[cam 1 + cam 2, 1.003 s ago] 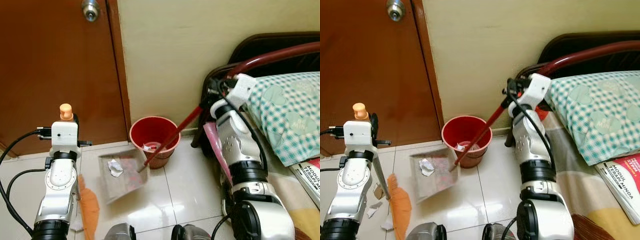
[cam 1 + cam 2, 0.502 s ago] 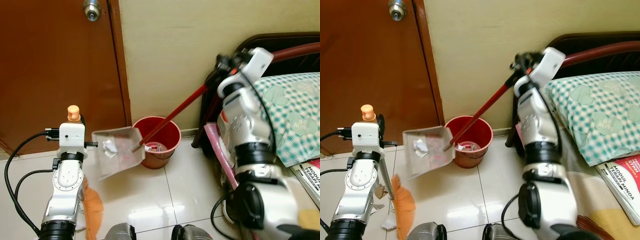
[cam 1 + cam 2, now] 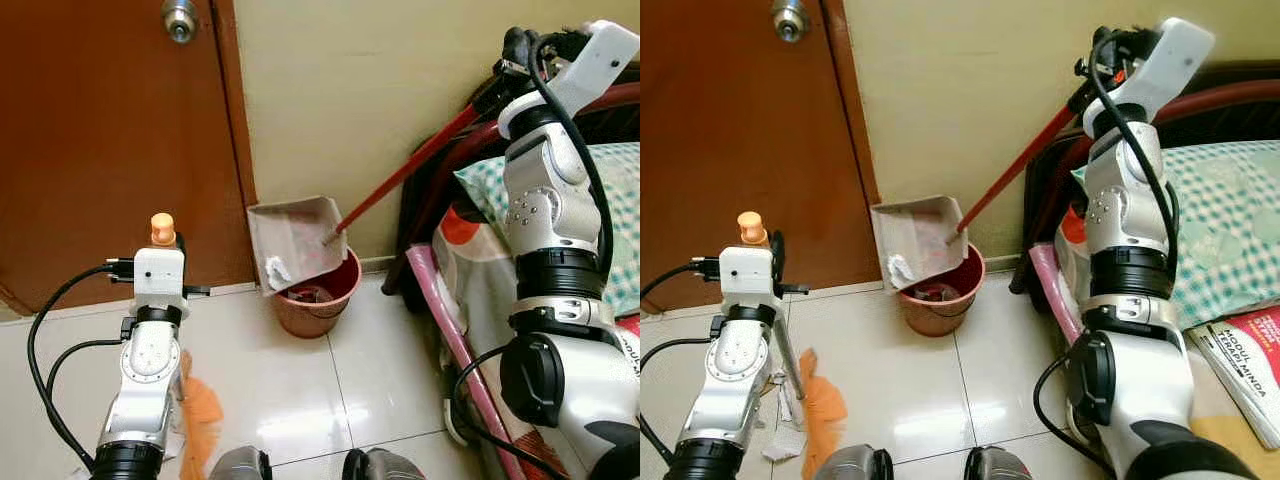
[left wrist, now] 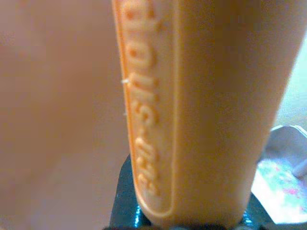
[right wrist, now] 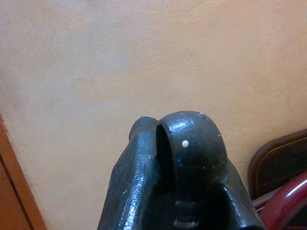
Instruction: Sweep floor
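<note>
Left eye view: right tool (image 3: 497, 92) closed on the red dustpan handle (image 3: 400, 178) at 1 o'clock. Dustpan (image 3: 292, 240) hung tilted at 7 o'clock from that tool, over the red bucket (image 3: 318, 296) by the door (image 3: 110, 140); paper scrap (image 3: 277, 268) at its low edge.

Right eye view: left tool (image 3: 752, 240) held the orange broom (image 3: 823, 402), bristles on the floor (image 3: 940, 390).

Left wrist view: orange broom handle (image 4: 201, 110) pressed close in the grip.

Right wrist view: fingers (image 5: 192, 158) nearly together.
</note>
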Tool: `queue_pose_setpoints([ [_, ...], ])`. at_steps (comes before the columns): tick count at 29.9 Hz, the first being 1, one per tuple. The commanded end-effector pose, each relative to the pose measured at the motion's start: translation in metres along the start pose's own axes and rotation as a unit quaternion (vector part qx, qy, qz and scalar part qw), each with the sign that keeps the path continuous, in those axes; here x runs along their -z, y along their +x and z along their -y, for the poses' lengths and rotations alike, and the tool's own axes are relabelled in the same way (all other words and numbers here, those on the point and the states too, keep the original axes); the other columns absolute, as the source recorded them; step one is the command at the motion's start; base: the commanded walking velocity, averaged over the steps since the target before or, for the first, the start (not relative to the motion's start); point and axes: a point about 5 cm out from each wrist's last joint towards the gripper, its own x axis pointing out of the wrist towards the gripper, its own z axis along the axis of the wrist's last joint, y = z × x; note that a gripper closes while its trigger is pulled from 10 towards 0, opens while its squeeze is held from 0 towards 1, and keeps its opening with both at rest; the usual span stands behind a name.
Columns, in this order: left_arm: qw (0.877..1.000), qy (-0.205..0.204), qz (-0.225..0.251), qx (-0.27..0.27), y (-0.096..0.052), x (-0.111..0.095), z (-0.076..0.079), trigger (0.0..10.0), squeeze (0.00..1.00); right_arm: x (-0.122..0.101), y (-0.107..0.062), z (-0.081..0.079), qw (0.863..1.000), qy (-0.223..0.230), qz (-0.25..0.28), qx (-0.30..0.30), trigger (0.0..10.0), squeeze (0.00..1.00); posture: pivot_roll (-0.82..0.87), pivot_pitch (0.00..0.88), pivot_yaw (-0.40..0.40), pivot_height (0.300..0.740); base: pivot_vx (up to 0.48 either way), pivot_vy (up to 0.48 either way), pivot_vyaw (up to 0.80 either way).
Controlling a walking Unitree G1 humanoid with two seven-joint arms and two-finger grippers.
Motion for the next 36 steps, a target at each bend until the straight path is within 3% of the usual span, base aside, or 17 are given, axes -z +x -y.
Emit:
queue_pose_setpoints([
  [1,1.000,-0.003,-0.002,0.009,-0.002,0.002,0.003,10.0,0.00,-0.016,0.003,-0.006,0.999,-0.015,0.041,-0.016,10.0,0.00,0.00,0.026,-0.042,0.740,0.000,0.000,0.00],
  [7,1.000,-0.004,-0.003,0.012,-0.002,0.002,0.004,10.0,0.00,-0.018,-0.002,-0.020,0.989,-0.113,0.080,-0.057,10.0,0.00,0.01,0.029,-0.040,0.740,0.000,0.000,0.00],
  [15,1.000,-0.006,-0.001,0.016,-0.002,0.000,0.007,10.0,0.00,-0.014,-0.008,-0.040,0.975,-0.164,0.101,-0.107,10.0,0.00,0.00,0.031,-0.036,0.740,0.000,0.000,0.00],
  [19,1.000,-0.007,0.000,0.019,-0.002,0.000,0.008,10.0,0.00,0.010,-0.022,-0.052,0.964,-0.193,0.079,-0.163,10.0,0.00,0.00,0.031,-0.036,0.740,0.000,0.000,0.00],
  [20,1.000,-0.008,0.000,0.019,-0.001,0.000,0.008,10.0,0.00,0.024,-0.031,-0.056,0.961,-0.195,0.059,-0.189,10.0,0.00,0.00,0.034,-0.035,0.740,0.000,0.000,0.00],
  [22,1.000,-0.008,0.000,0.019,-0.001,0.000,0.008,10.0,0.00,0.028,-0.034,-0.058,0.959,-0.196,0.054,-0.196,10.0,0.00,0.00,0.034,-0.035,0.740,0.000,0.000,0.00],
  [25,1.000,-0.008,0.000,0.019,-0.001,-0.001,0.007,10.0,0.00,0.049,-0.054,-0.068,0.936,-0.233,0.035,-0.262,10.0,0.00,0.01,0.036,-0.035,0.740,0.000,0.000,0.00],
  [27,1.000,-0.009,0.000,0.019,-0.001,0.000,0.008,10.0,0.00,0.051,-0.057,-0.069,0.933,-0.240,0.037,-0.265,10.0,0.00,0.01,0.036,-0.035,0.740,0.000,0.000,0.00],
  [30,1.000,-0.010,0.000,0.021,-0.001,0.000,0.009,10.0,0.00,0.045,-0.055,-0.070,0.936,-0.238,0.053,-0.253,10.0,0.00,0.01,0.036,-0.035,0.740,0.000,0.000,0.00],
  [33,1.000,-0.010,0.000,0.024,-0.001,-0.001,0.012,10.0,0.00,0.018,-0.046,-0.080,0.941,-0.219,0.112,-0.234,10.0,0.00,0.01,0.033,-0.031,0.740,0.000,0.000,0.00],
  [36,0.999,-0.015,0.001,0.031,0.000,-0.001,0.014,10.0,0.00,-0.019,-0.036,-0.101,0.937,-0.184,0.175,-0.242,10.0,0.00,0.00,0.031,-0.030,0.740,0.000,0.000,0.00],
])
